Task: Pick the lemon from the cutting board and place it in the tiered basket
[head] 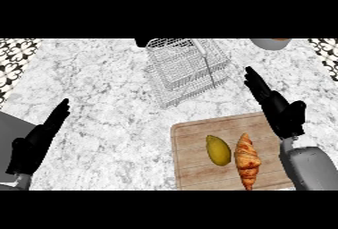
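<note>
A yellow lemon lies on the wooden cutting board at the lower right, next to a croissant. The white wire tiered basket stands at the top middle of the marble counter. My right hand hovers open above the board's far right corner, fingers straight and pointing away, to the right of the lemon and apart from it. At the lower left my left hand rests open with fingers up, far from the board.
A grey bowl or pot shows at the top right edge. A dark grey panel sits at the left edge under my left hand. Patterned tiles border the counter's upper corners.
</note>
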`<state>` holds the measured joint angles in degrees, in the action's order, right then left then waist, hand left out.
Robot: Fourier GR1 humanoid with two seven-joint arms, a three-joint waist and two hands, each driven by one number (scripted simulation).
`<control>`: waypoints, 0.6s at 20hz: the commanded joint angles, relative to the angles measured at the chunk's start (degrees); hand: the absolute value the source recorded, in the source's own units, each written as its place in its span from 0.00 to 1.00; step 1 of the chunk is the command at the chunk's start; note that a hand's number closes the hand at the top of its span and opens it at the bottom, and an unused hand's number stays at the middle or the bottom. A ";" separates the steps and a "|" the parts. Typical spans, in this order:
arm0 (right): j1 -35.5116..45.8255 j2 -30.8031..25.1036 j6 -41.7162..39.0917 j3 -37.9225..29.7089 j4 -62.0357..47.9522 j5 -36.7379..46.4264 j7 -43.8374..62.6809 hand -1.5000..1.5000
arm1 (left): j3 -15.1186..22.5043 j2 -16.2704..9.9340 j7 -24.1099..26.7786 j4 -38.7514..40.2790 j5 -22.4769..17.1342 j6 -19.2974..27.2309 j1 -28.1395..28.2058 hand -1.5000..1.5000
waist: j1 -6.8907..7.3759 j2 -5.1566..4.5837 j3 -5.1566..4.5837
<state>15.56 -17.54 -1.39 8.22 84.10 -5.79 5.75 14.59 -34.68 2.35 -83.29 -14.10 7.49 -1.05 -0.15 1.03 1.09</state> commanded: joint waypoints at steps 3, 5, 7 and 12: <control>4.68 6.76 -11.45 8.86 6.16 -6.45 -4.17 1.00 | 0.75 0.28 2.51 -3.44 5.19 2.74 -4.40 0.50 | 1.31 -0.83 -0.97; 7.81 10.17 -17.30 13.62 10.23 -10.11 -6.35 1.00 | 0.89 -0.45 4.80 -5.71 6.94 2.99 -5.97 0.50 | 3.07 -0.29 -0.87; 11.69 -4.97 -7.20 9.98 9.27 12.65 -2.29 1.00 | 1.08 0.47 3.97 -5.30 6.31 3.33 -5.47 0.50 | -1.25 1.85 -2.03; 1.12 16.55 3.74 13.25 2.82 6.06 -8.55 0.00 | 3.96 4.57 5.94 -9.24 12.74 7.64 -3.20 0.50 | 0.65 -1.02 -1.06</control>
<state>19.11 -6.31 -1.00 20.03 89.43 -1.09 2.53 17.04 -32.42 6.32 -90.42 -4.72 12.90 -6.44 0.32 0.48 0.02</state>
